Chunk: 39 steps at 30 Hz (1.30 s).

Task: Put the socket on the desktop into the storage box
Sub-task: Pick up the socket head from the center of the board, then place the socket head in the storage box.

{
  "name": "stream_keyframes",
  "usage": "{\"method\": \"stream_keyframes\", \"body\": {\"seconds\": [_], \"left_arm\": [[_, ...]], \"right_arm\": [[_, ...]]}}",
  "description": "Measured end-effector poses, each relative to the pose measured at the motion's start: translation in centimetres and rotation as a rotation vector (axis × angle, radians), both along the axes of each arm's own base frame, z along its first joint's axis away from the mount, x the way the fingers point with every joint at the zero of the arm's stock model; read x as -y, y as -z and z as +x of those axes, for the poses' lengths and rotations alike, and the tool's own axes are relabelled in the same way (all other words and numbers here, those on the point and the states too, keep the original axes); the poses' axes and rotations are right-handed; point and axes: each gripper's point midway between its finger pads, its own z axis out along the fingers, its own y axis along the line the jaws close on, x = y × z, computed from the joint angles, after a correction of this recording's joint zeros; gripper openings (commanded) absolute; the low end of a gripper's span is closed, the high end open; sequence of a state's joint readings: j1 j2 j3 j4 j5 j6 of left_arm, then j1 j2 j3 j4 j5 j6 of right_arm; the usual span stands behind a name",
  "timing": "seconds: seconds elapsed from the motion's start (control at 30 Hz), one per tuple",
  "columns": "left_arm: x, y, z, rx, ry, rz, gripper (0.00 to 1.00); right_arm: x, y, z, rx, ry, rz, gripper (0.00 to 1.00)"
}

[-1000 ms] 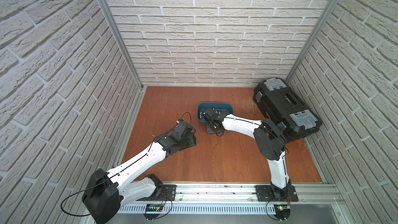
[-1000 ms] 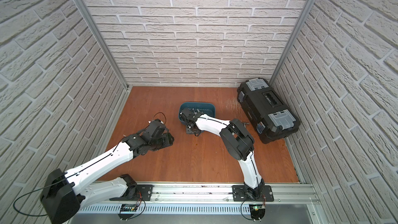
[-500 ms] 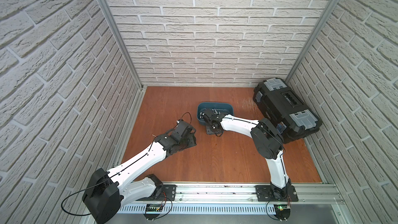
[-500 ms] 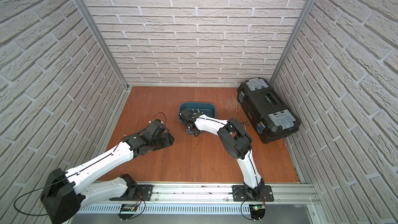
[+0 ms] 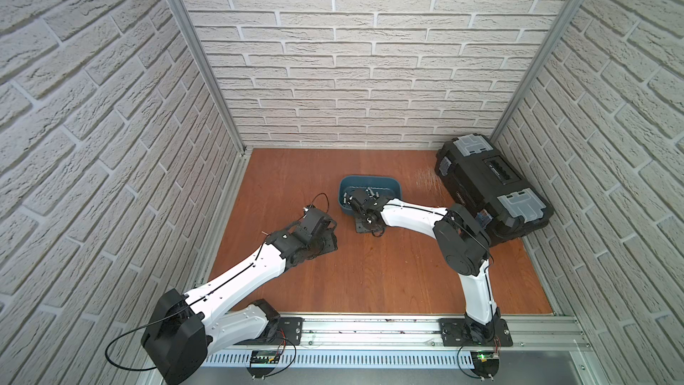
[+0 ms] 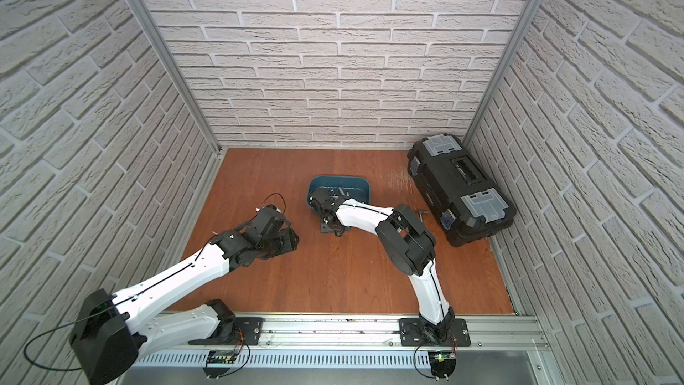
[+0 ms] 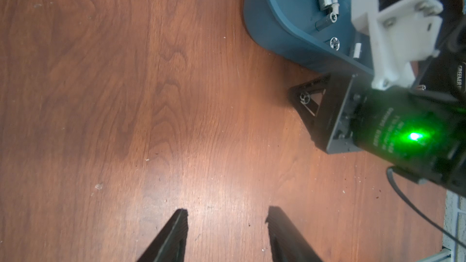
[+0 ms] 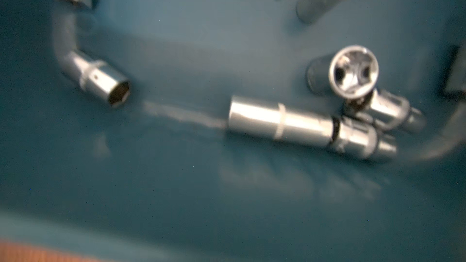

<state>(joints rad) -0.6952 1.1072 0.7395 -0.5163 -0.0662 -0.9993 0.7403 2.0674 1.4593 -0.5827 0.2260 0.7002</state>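
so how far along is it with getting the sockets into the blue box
Done: several chrome sockets already lie in the storage box. In hand: the right hand is shut over the box, most likely on a socket. The left hand is open and empty above the desktop. Left: a small grey item by the black toolbox may be another socket; too small to tell.
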Motion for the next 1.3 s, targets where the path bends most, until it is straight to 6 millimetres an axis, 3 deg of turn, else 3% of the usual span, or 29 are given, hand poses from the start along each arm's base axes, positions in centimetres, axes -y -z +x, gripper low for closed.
{"method": "stream_keyframes", "body": {"seconds": [0.1, 0.47, 0.73, 0.9, 1.07, 1.3], "left_arm": [[0.0, 0.0, 0.0, 0.001, -0.001, 0.002, 0.56], [1.3, -0.1, 1.6, 0.0, 0.001, 0.007, 0.57], [3.8, -1.5, 4.5, 0.043, 0.018, -0.018, 0.62], [5.3, -2.0, 6.3, 0.069, 0.027, -0.033, 0.62], [6.3, -2.1, 7.5, 0.077, 0.031, -0.037, 0.62], [6.6, -2.2, 7.9, 0.08, 0.03, -0.039, 0.62]], "right_arm": [[0.1, -1.0, -0.8, 0.002, -0.011, 0.015, 0.18], [-0.1, -8.2, -2.1, 0.085, -0.062, 0.152, 0.19], [1.8, -9.4, -1.3, 0.071, -0.047, 0.179, 0.19], [3.7, -10.6, 0.7, 0.072, -0.009, 0.182, 0.19], [4.6, -12.1, 4.5, 0.106, 0.026, 0.209, 0.19], [5.4, -9.7, 8.5, 0.065, 0.069, 0.194, 0.19]]}}
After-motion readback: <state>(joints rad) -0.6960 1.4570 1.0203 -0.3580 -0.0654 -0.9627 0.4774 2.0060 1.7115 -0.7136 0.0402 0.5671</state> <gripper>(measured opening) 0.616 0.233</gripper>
